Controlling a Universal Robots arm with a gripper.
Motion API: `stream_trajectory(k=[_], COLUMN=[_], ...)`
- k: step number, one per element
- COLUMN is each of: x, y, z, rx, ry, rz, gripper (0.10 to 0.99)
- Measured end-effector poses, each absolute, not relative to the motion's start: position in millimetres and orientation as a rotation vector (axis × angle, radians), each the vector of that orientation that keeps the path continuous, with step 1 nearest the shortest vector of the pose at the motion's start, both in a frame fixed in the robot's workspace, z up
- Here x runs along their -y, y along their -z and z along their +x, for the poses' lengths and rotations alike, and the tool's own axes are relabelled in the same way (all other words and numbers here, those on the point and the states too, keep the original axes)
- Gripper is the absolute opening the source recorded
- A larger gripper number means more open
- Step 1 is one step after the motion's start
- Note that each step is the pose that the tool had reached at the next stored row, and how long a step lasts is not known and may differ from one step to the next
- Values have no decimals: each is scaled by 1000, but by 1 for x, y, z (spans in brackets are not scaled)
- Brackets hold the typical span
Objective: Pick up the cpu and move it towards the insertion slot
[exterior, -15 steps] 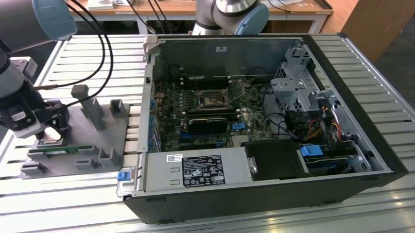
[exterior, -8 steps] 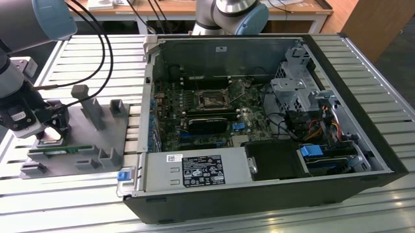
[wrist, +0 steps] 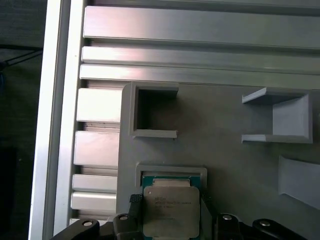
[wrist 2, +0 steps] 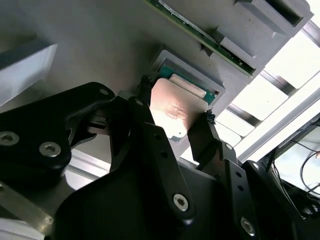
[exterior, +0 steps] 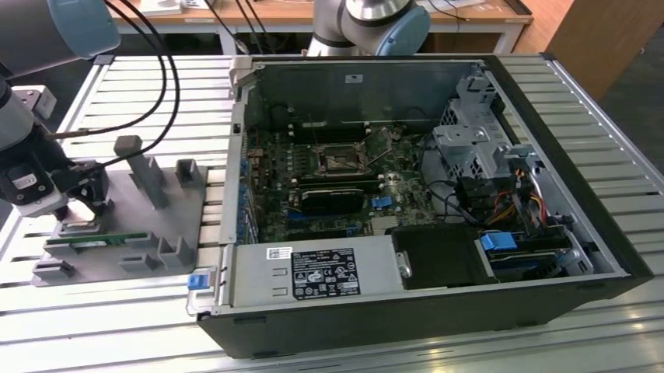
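The cpu [wrist: 170,210], a flat square chip with a shiny silver top, lies at its pale pocket in the grey fixture [wrist: 225,125]; a green edge shows along one side. In both wrist views my gripper [wrist 2: 176,100] straddles it, with one black fingertip [wrist 2: 145,85] pressed to one edge and the other on the opposite edge. In the exterior view the gripper [exterior: 78,214] hangs low over the fixture [exterior: 145,225] at the exterior view's left. The insertion slot [exterior: 337,161], a dark square socket in a silver frame, sits on the motherboard inside the open computer case.
A green memory stick [exterior: 93,241] lies on the fixture beside the pocket. Grey posts [exterior: 130,155] rise from the fixture. The open black computer case [exterior: 581,194] stands to the exterior view's right on the slatted metal table [exterior: 145,85]. Black cables [exterior: 166,70] hang by the arm.
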State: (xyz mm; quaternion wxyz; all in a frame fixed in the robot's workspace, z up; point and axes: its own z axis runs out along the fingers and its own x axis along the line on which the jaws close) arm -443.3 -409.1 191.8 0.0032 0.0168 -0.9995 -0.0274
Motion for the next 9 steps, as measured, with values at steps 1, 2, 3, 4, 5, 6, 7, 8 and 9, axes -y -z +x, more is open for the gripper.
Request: stream_trajectory(k=[1,2,3,4,5,6,7,8,9], x=[409,409,409,409,409,409,409,409,409], y=[-193,-194,-195,-195,-196,-196,-196,-196,-196], z=[-443,-443,-443,-443,-443,-443,-443,-443,-443], rx=[3133,3133,3133,3133,3134,3134,3134,3134,3133], ry=[86,86,86,86,86,86,86,85,83], rz=[53,53,53,53,53,53,53,53,53], gripper=[541,541,541,541,541,541,541,541,541])
